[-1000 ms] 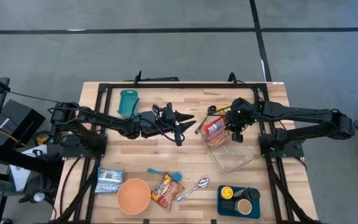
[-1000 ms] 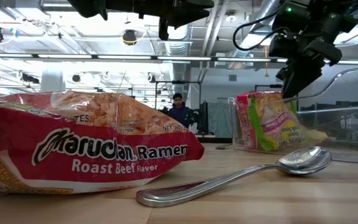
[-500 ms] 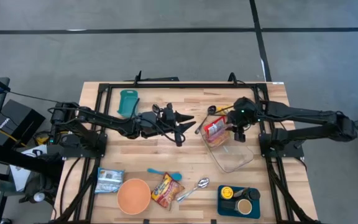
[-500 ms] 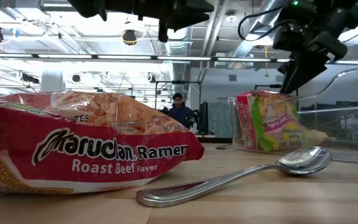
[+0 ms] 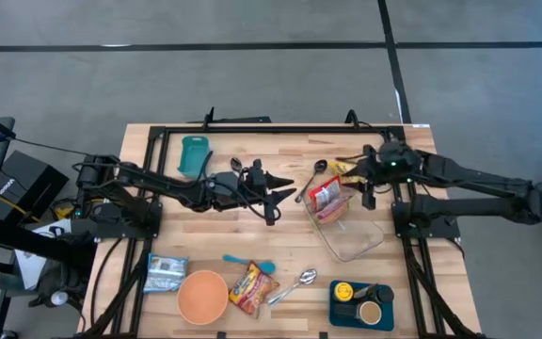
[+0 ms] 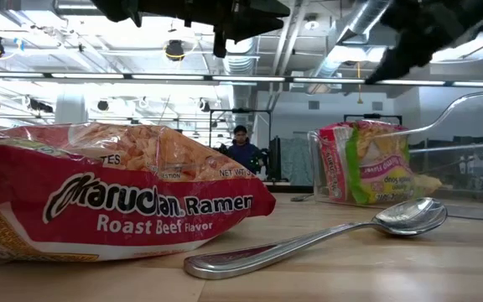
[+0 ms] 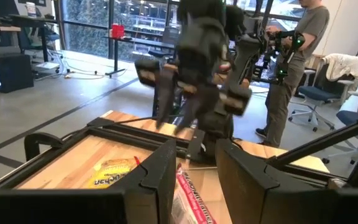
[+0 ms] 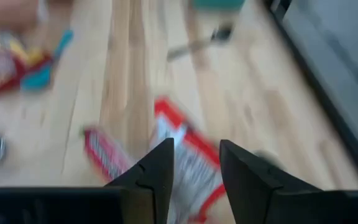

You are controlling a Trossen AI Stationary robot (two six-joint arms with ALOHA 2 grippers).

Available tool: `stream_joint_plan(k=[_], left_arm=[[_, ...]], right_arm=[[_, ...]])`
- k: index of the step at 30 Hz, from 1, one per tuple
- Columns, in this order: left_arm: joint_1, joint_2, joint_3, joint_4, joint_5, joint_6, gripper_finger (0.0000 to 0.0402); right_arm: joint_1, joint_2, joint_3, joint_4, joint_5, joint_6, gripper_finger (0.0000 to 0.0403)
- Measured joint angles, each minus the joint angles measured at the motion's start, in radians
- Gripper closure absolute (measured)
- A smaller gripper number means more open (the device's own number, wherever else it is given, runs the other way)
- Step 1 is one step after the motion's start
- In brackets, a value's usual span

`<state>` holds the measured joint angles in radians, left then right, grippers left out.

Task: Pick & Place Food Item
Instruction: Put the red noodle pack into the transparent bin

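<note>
ramen packet (image 5: 326,197) is seen left standing in the clear container (image 5: 354,237); right gripper (image 5: 369,192), fingers slightly parted and empty, has been lifted away, so placement looks done; left gripper (image 5: 273,196), narrowly parted, is held empty mid-table.

Red noodle packet (image 5: 326,197) sits in clear container (image 5: 351,235).

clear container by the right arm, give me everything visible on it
The clear container looks like thin, see-through plastic, open-topped, resting on the wooden table right of centre. A red ramen packet leans inside at its far end; the near part shows nothing inside. The right gripper hangs beside that far end, clear of the packet.
</note>
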<state>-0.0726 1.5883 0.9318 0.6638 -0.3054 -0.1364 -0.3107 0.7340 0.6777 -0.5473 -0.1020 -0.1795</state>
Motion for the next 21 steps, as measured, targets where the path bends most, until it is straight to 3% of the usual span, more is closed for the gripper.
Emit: stream_joint_plan(k=[10,21], left_arm=[[-0.068,0.0,0.0,-0.161,0.002,-0.054,0.0294],[-0.218,-0.091,0.0,-0.443,0.194,-0.166,0.0294]], right_arm=[[0.0,-0.062,0.0,0.189,0.002,0.192,0.0295],[0.003,-0.059,0.0,0.148,-0.001,0.258,0.0295]])
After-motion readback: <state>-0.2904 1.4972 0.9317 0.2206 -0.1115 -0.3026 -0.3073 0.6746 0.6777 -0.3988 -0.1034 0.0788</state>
